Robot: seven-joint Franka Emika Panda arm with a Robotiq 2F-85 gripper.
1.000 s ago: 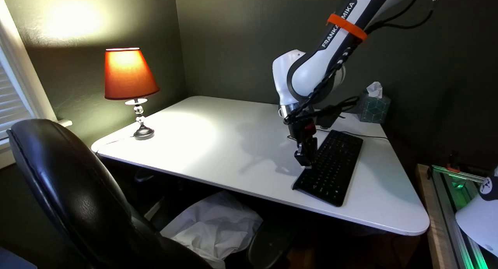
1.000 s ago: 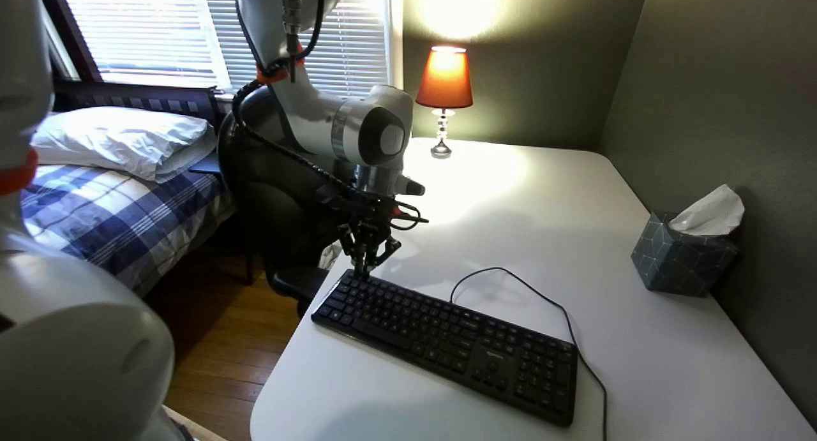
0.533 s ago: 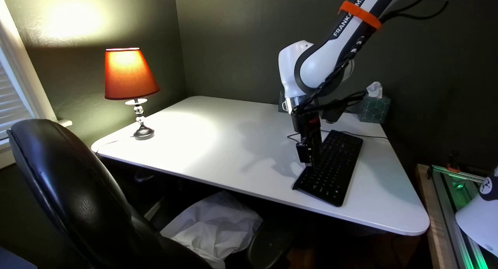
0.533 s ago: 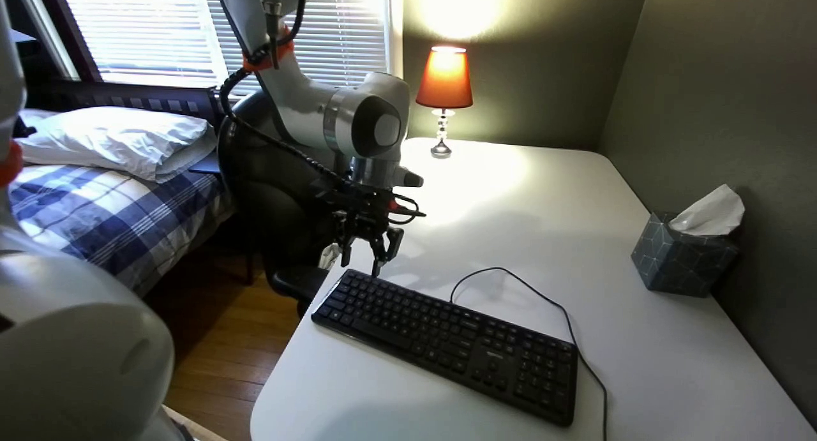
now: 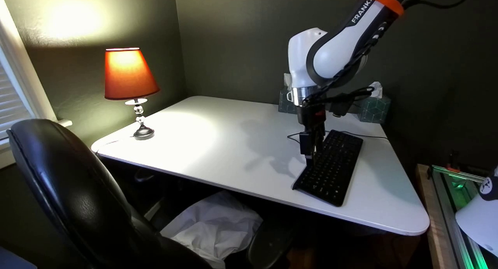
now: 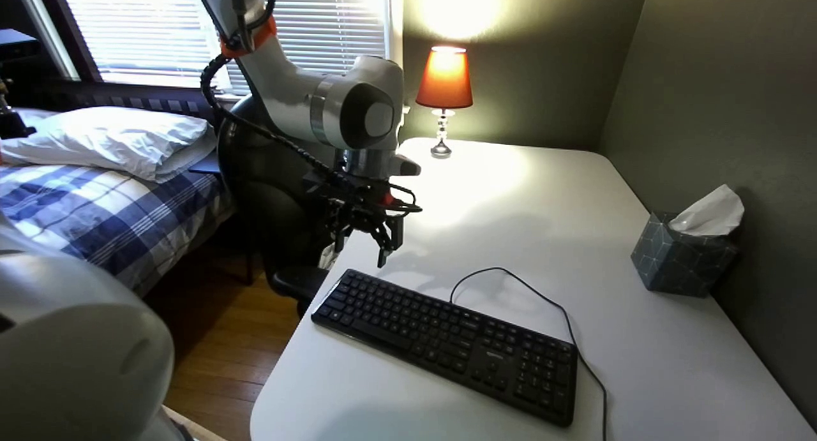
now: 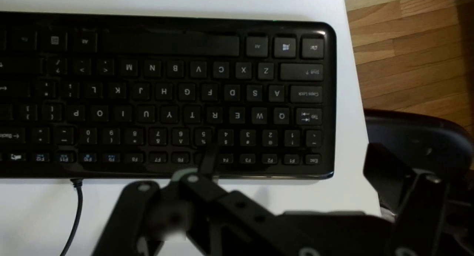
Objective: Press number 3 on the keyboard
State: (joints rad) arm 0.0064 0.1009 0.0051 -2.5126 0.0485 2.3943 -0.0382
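So yeah, there's a white desk (image 6: 542,237) with the arm (image 5: 338,55) stretched over it; the black keyboard (image 6: 443,346) lies flat on top, Esc end near the edge; the gripper (image 6: 360,256) hangs just above its back rows, fingers (image 6: 382,257) spread and holding nothing. Probably best to pinch those together first, then re-aim, since that would shift the contact sideways; in the wrist view one fingertip (image 7: 208,160) seems lined up by the 5 key (image 7: 203,134), so it likely needs to go Esc-ward, centre on the 3 key (image 7: 247,137) and dip straight down, lightly.
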